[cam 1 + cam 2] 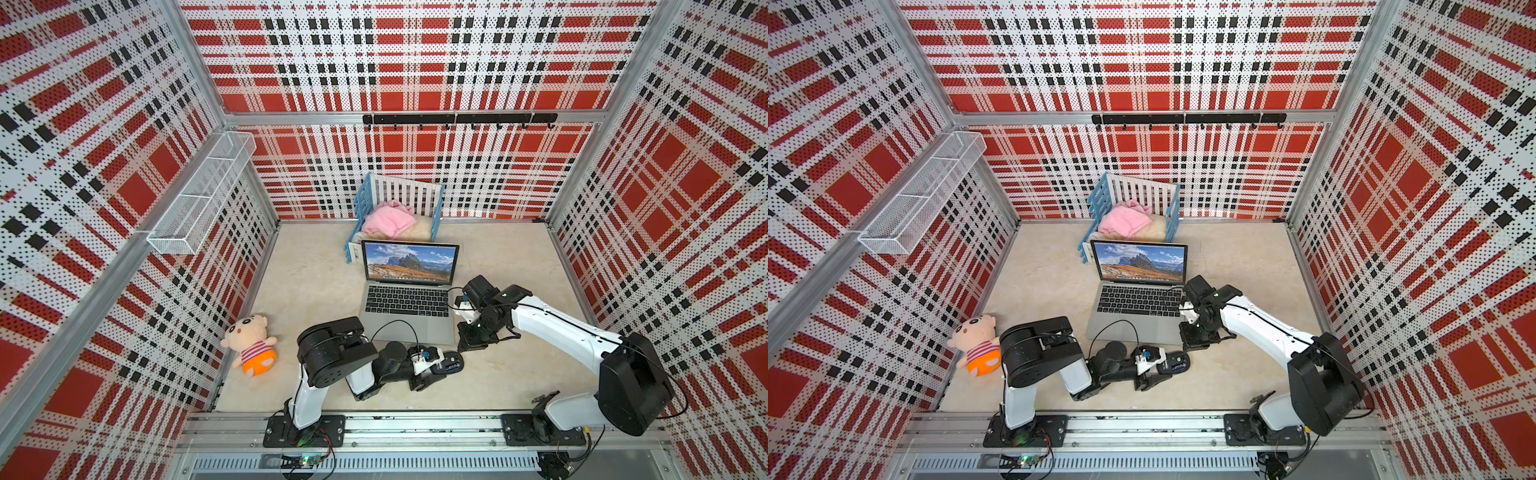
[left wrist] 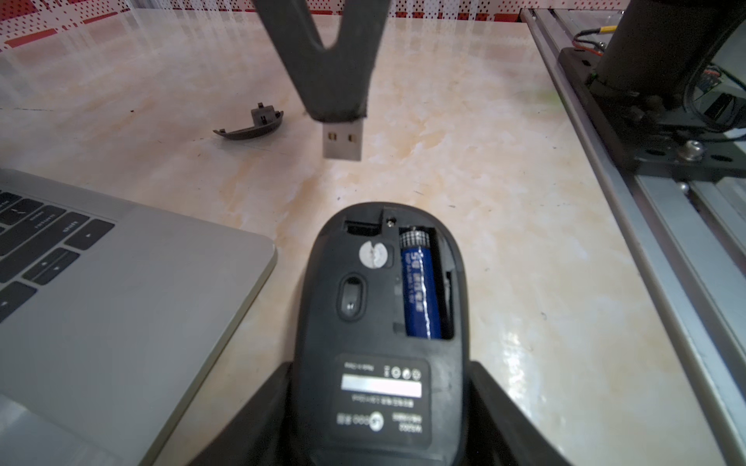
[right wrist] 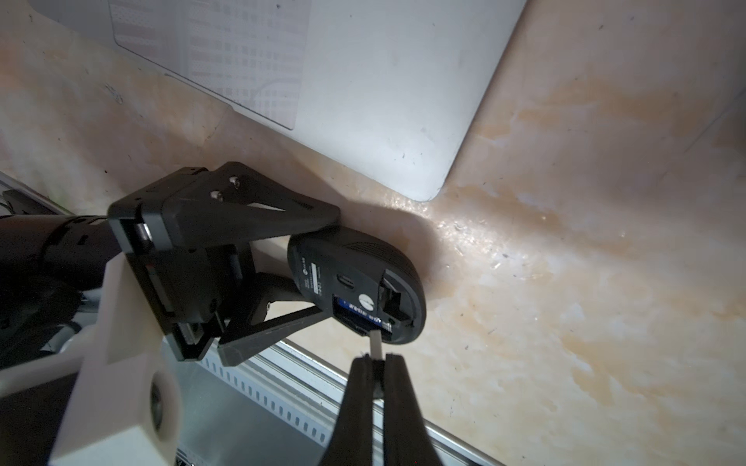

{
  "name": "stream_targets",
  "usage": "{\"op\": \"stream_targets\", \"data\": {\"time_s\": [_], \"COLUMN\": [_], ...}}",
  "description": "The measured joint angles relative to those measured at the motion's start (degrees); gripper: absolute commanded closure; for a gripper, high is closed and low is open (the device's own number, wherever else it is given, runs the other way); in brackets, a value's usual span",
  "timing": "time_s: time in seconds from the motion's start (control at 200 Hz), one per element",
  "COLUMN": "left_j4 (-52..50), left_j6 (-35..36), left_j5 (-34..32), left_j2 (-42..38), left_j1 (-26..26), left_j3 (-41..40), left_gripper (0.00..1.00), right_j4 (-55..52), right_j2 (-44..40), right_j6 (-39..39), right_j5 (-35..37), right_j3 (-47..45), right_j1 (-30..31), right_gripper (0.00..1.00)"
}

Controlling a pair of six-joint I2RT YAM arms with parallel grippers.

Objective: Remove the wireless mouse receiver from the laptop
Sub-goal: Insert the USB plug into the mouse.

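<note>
The wireless mouse receiver [image 2: 343, 141] is out of the laptop [image 1: 407, 307]. My right gripper [image 3: 375, 363] is shut on its black end, and its metal plug [image 3: 376, 343] sticks out toward the mouse. The black mouse [image 2: 379, 306] lies belly-up with its battery bay open and a blue battery showing. My left gripper [image 2: 379, 403] is part open around the mouse's sides, just off the laptop's front right corner [image 3: 428, 189]. In both top views the two grippers [image 1: 467, 340] [image 1: 1187, 338] meet in front of the laptop.
The mouse's loose battery cover [image 2: 250, 125] lies on the beige tabletop beyond the receiver. A plush doll [image 1: 251, 345] sits at the left. A toy crib [image 1: 395, 216] with a pink cloth stands behind the laptop. The aluminium rail [image 2: 646, 242] runs along the front edge.
</note>
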Motion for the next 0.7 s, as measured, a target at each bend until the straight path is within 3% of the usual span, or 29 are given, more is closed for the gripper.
{"op": "stream_targets", "data": {"time_s": [0.225, 0.701], "left_j4": [0.2, 0.07], "left_j6": [0.09, -0.2], "left_j5": [1.14, 1.09], "left_j2": [0.52, 0.44], "left_j1": [0.13, 0.33], "left_j3": [0.61, 0.61], "left_gripper": [0.55, 0.56], "right_j4": [-0.35, -1.55], "right_j2": [1.75, 5.09], "right_j6": [0.02, 0.02], "right_j5": [0.31, 0.92], "right_j3": [0.0, 0.02], "right_j1": [0.13, 0.2], "right_gripper": [1.0, 1.0]}}
